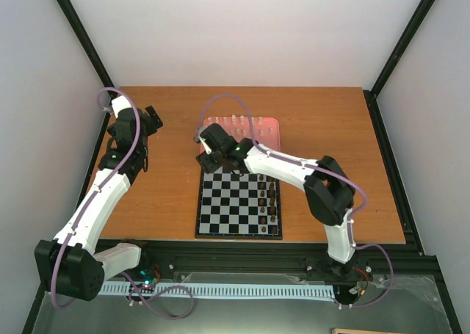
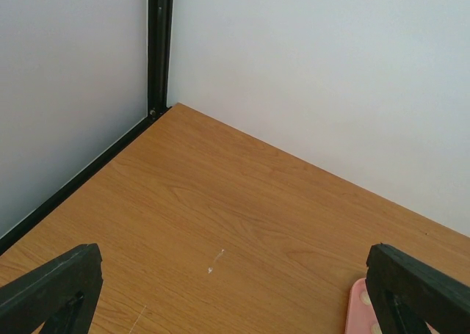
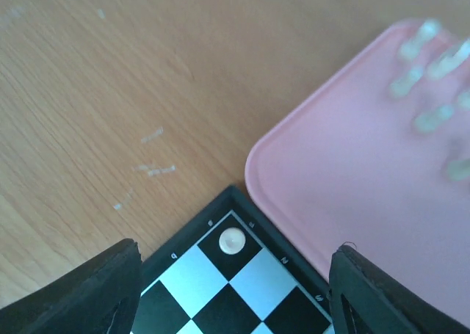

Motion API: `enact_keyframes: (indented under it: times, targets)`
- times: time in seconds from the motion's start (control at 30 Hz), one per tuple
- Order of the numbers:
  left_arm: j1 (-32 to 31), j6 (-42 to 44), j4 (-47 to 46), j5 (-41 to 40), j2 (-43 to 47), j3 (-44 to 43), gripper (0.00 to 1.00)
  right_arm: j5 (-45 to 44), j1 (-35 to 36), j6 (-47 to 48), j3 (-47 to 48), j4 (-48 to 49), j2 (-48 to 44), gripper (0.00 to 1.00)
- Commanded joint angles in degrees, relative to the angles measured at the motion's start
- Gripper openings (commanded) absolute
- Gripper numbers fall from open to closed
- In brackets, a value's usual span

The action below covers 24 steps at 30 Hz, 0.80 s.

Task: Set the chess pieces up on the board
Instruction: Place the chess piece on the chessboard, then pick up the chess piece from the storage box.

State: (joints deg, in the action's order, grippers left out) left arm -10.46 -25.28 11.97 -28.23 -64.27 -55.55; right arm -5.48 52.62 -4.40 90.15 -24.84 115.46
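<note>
Right wrist shows 1 cream piece (image 3: 232, 240) on board (image 3: 192, 277).

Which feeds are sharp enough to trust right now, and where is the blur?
Right wrist view: the cream chess pieces on the pink rounded tray are smeared, while the lone cream piece at the corner of the black-and-white chessboard is crisp. Left wrist view: wooden table grain sharp, no glare. Top external view: evenly lit, pieces tiny.

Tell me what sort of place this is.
Probably a robotics lab cell: a black frame with white panels encloses the table, the left arm and right arm are bolted to a rail at its near edge, the board before them.
</note>
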Motion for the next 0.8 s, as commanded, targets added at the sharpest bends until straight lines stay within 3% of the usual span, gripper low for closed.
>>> enact_keyframes:
  times: [0.0, 0.23, 0.47, 0.57, 0.63, 0.77]
  targets:
    - [-0.09, 0.14, -1.24, -0.07, 0.81, -0.19, 1.0, -1.4, -1.29, 1.21, -1.44, 2.65, -6.97, 0.71]
    - [-0.09, 0.05, -1.41, 0.67, 1.01, -0.13, 1.0, -5.41, -12.44, -0.22, -1.1, 1.93, -9.55, 0.69]
    - [-0.09, 0.2, -1.67, 0.37, -0.07, -0.35, 1.0, -10.64, -21.96, -0.8, 4.9, -2.35, -1.27, 0.66]
    - [-0.09, 0.2, -1.75, 0.34, -0.64, -0.45, 1.0, -9.16, -25.01, -1.06, 7.59, -3.2, 3.75, 0.6]
    - [-0.09, 0.14, -1.68, 0.42, -0.92, -0.52, 1.0, -8.21, -26.61, -1.51, 9.28, -4.07, 6.56, 0.51]
    - [-0.09, 0.16, -1.92, 0.26, -1.2, -0.6, 1.0, -8.29, -27.99, -1.95, 9.92, -4.49, 8.93, 0.46]
